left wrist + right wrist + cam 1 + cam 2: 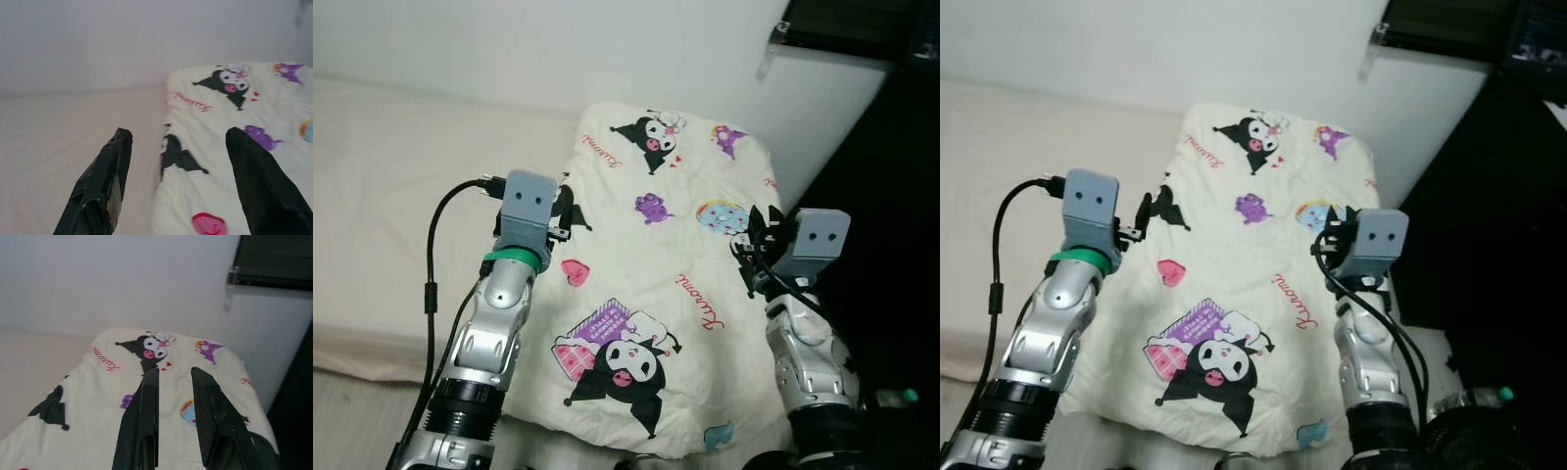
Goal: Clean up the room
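Below, cartoon-print pillow [656, 294], left end effector [178, 142] spread over its edge, right end effector [176, 374] slightly parted above.

The cream cartoon-print blanket [651, 294] carries a red cursive word repeated across it, near the top edge, at mid-cloth and by the far side. It seems to read "Kuromi", though the script is too small to be sure.

A cream pillow [656, 284] printed with black-and-purple cartoon characters, pink hearts and red script lies flat on the pale bed [401, 176], its middle below and between both sets of jaws, its far end toward the wall.
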You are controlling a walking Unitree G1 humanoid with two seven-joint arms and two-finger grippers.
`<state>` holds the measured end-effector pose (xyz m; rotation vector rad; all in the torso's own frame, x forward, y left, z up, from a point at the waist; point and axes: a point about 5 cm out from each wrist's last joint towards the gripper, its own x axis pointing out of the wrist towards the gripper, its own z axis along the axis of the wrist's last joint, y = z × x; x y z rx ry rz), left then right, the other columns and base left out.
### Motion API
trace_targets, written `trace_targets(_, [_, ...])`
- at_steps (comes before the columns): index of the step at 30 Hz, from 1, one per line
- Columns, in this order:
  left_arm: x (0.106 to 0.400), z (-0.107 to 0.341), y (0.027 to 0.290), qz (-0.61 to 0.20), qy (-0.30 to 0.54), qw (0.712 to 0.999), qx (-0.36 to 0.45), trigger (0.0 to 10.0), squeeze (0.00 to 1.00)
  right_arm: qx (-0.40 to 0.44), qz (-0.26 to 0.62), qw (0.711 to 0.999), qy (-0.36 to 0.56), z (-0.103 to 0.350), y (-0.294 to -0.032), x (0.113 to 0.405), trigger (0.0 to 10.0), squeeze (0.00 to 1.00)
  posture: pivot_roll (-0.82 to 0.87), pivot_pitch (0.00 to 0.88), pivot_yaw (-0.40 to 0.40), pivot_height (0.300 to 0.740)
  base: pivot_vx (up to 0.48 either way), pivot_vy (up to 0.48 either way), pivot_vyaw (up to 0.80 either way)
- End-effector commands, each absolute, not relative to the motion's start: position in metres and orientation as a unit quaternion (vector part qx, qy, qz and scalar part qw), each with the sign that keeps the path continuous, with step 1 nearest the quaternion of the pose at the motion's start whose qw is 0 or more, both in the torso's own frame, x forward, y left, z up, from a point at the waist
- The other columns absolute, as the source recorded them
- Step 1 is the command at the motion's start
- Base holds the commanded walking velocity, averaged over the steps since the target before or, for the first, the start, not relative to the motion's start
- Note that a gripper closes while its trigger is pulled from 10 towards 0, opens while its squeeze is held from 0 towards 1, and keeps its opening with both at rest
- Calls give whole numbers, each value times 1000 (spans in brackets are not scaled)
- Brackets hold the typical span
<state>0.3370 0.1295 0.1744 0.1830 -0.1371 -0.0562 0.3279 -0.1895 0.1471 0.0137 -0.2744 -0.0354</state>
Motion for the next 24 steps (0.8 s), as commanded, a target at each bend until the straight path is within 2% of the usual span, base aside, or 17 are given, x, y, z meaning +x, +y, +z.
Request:
trace_targets(1, [337, 169, 128, -32, -55, 994, 92, 10000, 0, 6, -25, 991, -129, 143, -194, 326, 10000, 0, -80, 38, -37, 740, 0, 240, 0])
trace_targets(15, [337, 170, 129, -29, -57, 994, 89, 10000, 0, 6, -25, 992, -127, 141, -193, 325, 10000, 0, -78, 44, -36, 740, 0, 259, 0])
trace_targets(24, [333, 171, 125, -43, -68, 993, 91, 10000, 0, 6, -24, 992, -123, 139, -192, 325, 10000, 0, -77, 50, -37, 740, 0, 0, 0])
